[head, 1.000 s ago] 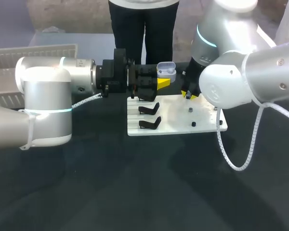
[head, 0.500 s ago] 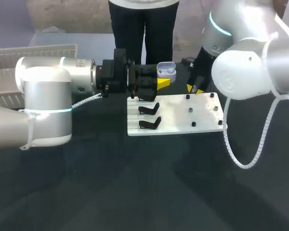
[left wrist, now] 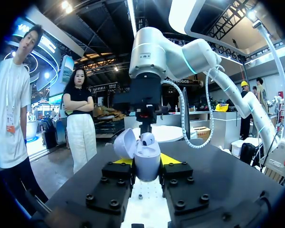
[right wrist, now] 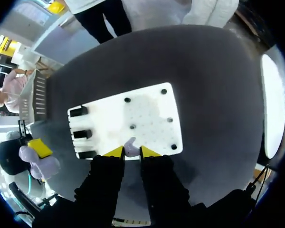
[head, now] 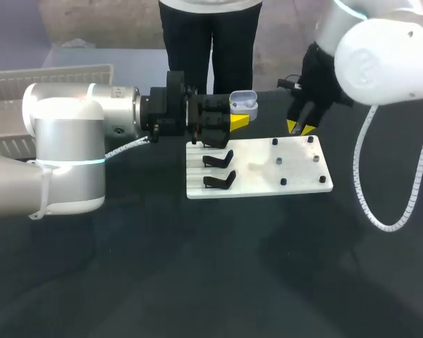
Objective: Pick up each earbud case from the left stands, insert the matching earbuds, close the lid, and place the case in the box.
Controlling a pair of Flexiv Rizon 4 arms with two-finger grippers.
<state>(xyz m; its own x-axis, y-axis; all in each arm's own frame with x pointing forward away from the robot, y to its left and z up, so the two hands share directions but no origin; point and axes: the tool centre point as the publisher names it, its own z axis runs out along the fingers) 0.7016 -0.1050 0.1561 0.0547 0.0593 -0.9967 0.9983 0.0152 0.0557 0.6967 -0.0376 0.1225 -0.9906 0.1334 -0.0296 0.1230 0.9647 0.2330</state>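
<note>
In the upper middle of the frame, the left tool (head: 237, 120) clamps the open earbud case (head: 244, 103) by its lower shell. The right tool (head: 297, 127), narrow, pinches a small earbud (right wrist: 130, 146). It looks light and slippery, so it is best gripped gently at its sides.

I am lifting my right pincer (head: 298, 127) off the white board (head: 254, 179), drawing it up and out toward my right, past the board's far edge. It is carrying a small earbud (right wrist: 129, 146) between its yellow tips. My right arm is swinging clear of the board's right half, baring the pegs (head: 278, 162) there.
</note>
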